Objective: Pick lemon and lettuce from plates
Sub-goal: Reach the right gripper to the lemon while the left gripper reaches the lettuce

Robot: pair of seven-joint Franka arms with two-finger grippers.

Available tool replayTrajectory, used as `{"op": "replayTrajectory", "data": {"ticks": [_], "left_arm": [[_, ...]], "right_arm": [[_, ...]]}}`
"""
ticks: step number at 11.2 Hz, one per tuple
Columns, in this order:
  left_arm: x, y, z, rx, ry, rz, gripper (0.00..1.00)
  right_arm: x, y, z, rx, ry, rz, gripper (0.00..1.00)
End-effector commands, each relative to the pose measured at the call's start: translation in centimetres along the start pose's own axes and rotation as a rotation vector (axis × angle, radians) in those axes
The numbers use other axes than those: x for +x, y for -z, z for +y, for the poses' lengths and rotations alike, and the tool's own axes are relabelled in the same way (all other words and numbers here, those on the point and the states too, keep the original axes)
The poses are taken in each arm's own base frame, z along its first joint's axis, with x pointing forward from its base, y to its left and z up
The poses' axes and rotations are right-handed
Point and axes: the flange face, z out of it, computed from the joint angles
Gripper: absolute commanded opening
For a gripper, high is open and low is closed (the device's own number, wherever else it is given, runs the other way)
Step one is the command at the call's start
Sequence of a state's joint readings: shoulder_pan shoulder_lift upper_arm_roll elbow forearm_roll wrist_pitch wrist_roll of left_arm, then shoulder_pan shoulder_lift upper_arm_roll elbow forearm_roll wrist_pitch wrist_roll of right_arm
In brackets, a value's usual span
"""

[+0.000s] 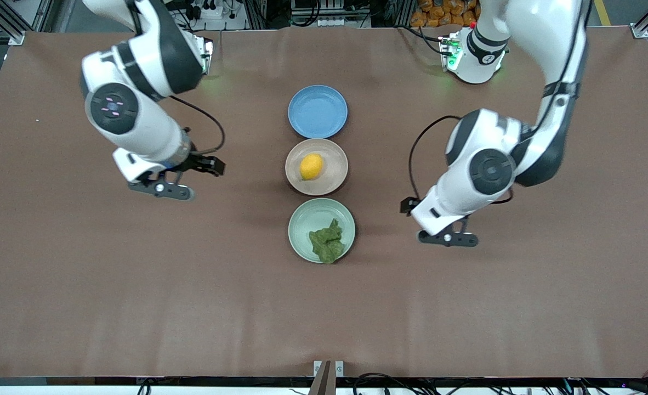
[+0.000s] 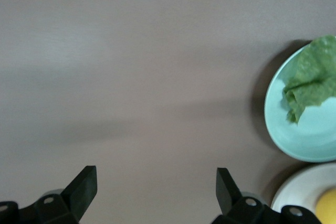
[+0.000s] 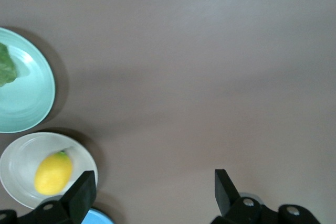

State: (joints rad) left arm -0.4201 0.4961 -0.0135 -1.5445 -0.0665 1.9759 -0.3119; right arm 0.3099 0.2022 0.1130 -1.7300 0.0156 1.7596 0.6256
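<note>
The lemon [image 1: 311, 166] lies on the beige-pink plate [image 1: 336, 176] at the table's middle. The lettuce [image 1: 328, 241] lies on the mint green plate [image 1: 306, 218], the plate nearest the front camera. My left gripper [image 1: 447, 238] is open and empty, over bare table beside the mint plate, toward the left arm's end. Its wrist view shows the open gripper [image 2: 156, 182], the lettuce [image 2: 310, 85] and a sliver of the lemon [image 2: 328, 207]. My right gripper [image 1: 162, 189] is open and empty over bare table beside the beige plate. Its wrist view shows the open gripper [image 3: 155, 184] and the lemon [image 3: 53, 172].
A blue plate [image 1: 317, 111] with nothing on it stands in line with the other two, farthest from the front camera. The three plates form a row down the table's middle. Brown table surface lies around them on all sides.
</note>
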Motion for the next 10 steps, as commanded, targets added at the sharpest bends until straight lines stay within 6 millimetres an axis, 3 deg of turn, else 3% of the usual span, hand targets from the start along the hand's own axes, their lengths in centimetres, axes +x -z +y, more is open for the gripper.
{"op": "replayTrajectory", "data": {"ticks": [1,3,7,10], "left_arm": [[0.8,-2.9,4.1,-0.035,0.102,0.048,1.0],[1.5,-4.7,8.1,-0.082,0.229,0.127,1.0],[0.2,-11.0,15.0,-0.16,0.356,0.211,1.0],[1.1,-13.1,16.0,-0.259,0.455,0.299,1.0]], "right_arm": [[-1.7,-5.0,-6.8,0.011,-0.112,-0.005,1.0],[-2.3,-8.0,-9.8,0.034,-0.175,-0.003,1.0],[-5.7,-15.8,-13.0,0.138,-0.264,0.034,1.0],[-8.1,-18.7,-15.3,0.165,-0.365,0.001,1.0]]}}
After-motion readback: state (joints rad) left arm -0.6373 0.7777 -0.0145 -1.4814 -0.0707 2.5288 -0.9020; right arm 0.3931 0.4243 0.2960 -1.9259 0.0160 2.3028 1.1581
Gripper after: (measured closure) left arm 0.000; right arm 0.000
